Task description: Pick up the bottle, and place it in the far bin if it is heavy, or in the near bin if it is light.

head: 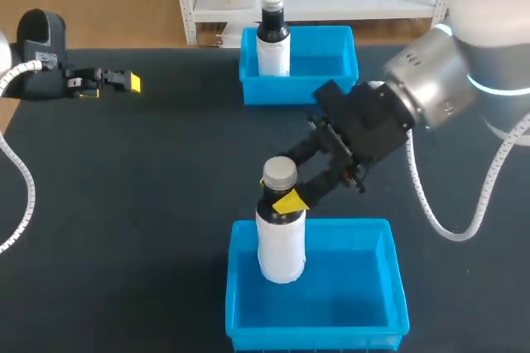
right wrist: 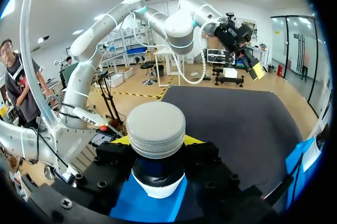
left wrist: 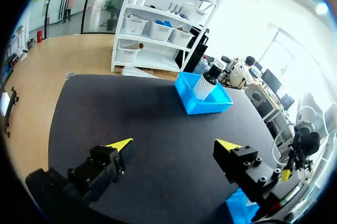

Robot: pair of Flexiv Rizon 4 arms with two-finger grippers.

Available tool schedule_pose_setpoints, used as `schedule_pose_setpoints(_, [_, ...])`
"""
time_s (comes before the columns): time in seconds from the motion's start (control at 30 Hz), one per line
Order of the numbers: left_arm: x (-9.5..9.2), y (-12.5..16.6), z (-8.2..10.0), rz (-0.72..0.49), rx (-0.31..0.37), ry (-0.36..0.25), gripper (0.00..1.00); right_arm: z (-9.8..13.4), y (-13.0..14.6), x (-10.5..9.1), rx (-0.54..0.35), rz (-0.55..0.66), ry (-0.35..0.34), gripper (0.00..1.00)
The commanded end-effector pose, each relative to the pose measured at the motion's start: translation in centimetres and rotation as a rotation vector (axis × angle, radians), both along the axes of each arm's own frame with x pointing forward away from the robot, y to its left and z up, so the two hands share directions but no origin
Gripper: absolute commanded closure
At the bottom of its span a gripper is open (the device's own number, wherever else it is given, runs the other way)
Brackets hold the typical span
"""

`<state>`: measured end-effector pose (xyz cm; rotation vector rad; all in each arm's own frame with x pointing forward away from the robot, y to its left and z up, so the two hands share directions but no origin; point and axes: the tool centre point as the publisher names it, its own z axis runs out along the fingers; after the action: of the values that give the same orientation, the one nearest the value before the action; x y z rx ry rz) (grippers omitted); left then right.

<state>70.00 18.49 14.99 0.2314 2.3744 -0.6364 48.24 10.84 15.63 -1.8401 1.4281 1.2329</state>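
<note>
- My right claw (head: 284, 196) is clamped on the neck of the white bottle (head: 280, 247), just under its grey cap.
- The bottle is upright inside the near bin (head: 389, 287), toward its left side; I cannot tell whether its base touches the bin's floor.
- My left claw (left wrist: 176, 142) hangs over the table (head: 149, 171), fingers apart, holding nothing.
- Another bottle (head: 272, 38) stands in the far bin (head: 331, 59).

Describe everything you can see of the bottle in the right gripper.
The bottle is dark, with a ribbed silver cap and a white label round its body. It stands upright, left in the near bin, the right gripper shut on its neck below the cap. Whether its base rests on the bin floor is unclear.
</note>
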Motion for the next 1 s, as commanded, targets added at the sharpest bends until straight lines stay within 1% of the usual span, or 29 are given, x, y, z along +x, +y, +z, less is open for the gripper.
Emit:
schedule_pose_setpoints(0.03, [0.0, 0.0, 0.0, 0.0, 0.0, 0.0, 0.0, -0.5, 0.3, 0.1, 0.001, 0.012, 0.002, 1.0])
schedule_pose_setpoints(0.3, [0.0, 0.0, 0.0, 0.0, 0.0, 0.0, 0.0, -1.4, 0.5, 0.2, 0.001, 0.027, 0.002, 1.0])
schedule_pose_setpoints(0.77, [0.0, 0.0, 0.0, 0.0, 0.0, 0.0, 0.0, -2.0, 0.6, 0.2, -0.004, 0.041, 0.005, 1.0])
schedule_pose_setpoints(0.8, [0.0, 0.0, 0.0, 0.0, 0.0, 0.0, 0.0, -2.0, 0.6, 0.2, -0.005, 0.042, 0.005, 0.94])
schedule_pose_setpoints(0.87, [0.0, 0.0, 0.0, 0.0, 0.0, 0.0, 0.0, -2.1, 0.6, 0.2, -0.008, 0.044, 0.007, 0.86])
schedule_pose_setpoints(0.97, [0.0, 0.0, 0.0, 0.0, 0.0, 0.0, 0.0, -2.3, 0.6, 0.2, -0.014, 0.047, 0.008, 0.8])
schedule_pose_setpoints(1.0, [0.0, 0.0, 0.0, 0.0, 0.0, 0.0, 0.0, -2.3, 0.6, 0.2, -0.016, 0.05, 0.008, 0.75])
